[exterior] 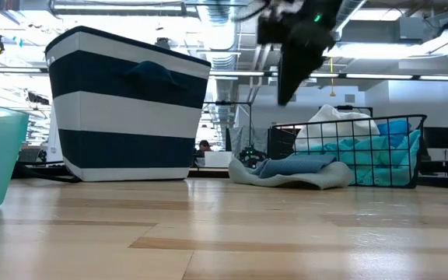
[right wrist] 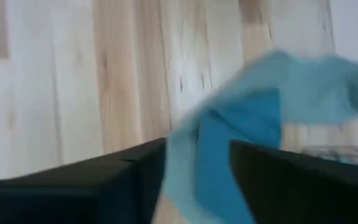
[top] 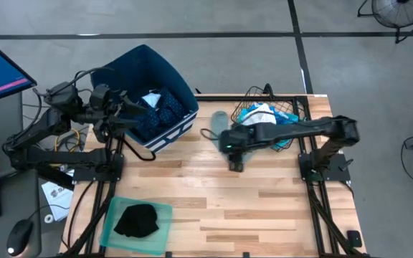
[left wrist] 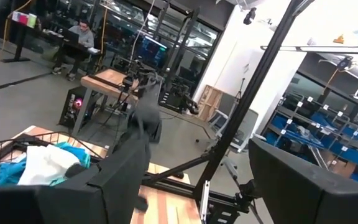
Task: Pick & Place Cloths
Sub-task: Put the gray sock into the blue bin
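Presently the task stands partly done. At upper left of the high view the navy-and-white striped bin [top: 165, 122] already holds a dotted navy cloth [top: 160, 109] with a white piece beside it. At lower left a black cloth [top: 136, 219] lies on the green tray [top: 162, 213]. At upper right the wire basket [top: 296, 109] is loaded with white and turquoise cloths [top: 262, 115], so a good share remains to be moved. One pale blue-grey cloth [exterior: 294, 170] lies on the bench [top: 249, 201], touching the basket's left side in the low view.

Right gripper [top: 236, 164] hangs above the bench near centre of the high view, just beside that loose cloth. Its wrist view shows a turquoise and pale blue cloth [right wrist: 253, 130] running down between the two fingers [right wrist: 98, 186], which stand a little apart; whether they pinch it or merely frame it I cannot tell, and no other view shows cloth hanging from it.

Left gripper [top: 126, 111] waits over the bin's left edge, fingers spread with nothing between them
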You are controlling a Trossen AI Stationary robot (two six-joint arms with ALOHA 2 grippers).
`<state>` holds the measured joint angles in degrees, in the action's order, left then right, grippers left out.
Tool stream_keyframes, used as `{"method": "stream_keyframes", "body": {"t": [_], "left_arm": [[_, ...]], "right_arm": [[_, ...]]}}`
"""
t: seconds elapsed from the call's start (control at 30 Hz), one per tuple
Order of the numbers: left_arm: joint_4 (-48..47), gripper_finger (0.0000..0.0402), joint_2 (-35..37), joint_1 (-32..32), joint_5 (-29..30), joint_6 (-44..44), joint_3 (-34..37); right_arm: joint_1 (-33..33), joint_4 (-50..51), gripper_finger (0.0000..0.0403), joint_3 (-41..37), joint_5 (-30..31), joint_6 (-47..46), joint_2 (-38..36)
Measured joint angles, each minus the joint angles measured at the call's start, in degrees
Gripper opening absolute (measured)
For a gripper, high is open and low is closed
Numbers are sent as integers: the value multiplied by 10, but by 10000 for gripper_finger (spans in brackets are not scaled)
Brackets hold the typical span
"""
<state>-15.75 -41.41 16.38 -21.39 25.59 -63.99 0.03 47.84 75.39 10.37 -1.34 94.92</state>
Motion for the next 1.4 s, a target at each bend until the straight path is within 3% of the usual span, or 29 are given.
{"method": "stream_keyframes", "body": {"t": [0.1, 0.2, 0.37, 0.57, 0.63, 0.77, 0.8, 1.13, 1.4], "left_arm": [[0, 269, 1, 0, 0, 1, 0], [1, 269, 4, -1, 0, 2, 0], [2, 269, 4, -1, 0, 3, 0], [2, 269, 4, -1, 0, 4, 0], [2, 269, 4, -1, 1, 4, 0], [2, 269, 4, -1, 1, 4, 0], [2, 269, 4, -1, 1, 4, 0], [-14, 269, -8, -2, 1, -10, 3], [-10, 269, -33, -30, 25, -5, 90]], "right_arm": [[-7, -19, 252, 3, 0, 4, 47], [-14, -18, 308, 2, 1, 15, 102], [-28, -16, 323, 2, 7, 31, 170], [-47, -3, 265, 3, -2, 30, 196], [-47, 4, 213, 3, -8, 29, 197], [-47, 23, 49, 3, -38, 29, 179], [-47, 21, 29, 3, -47, 26, 172], [-17, 22, 12, 34, -61, -44, 35], [9, -42, 7, 42, -59, -110, -74]]}}
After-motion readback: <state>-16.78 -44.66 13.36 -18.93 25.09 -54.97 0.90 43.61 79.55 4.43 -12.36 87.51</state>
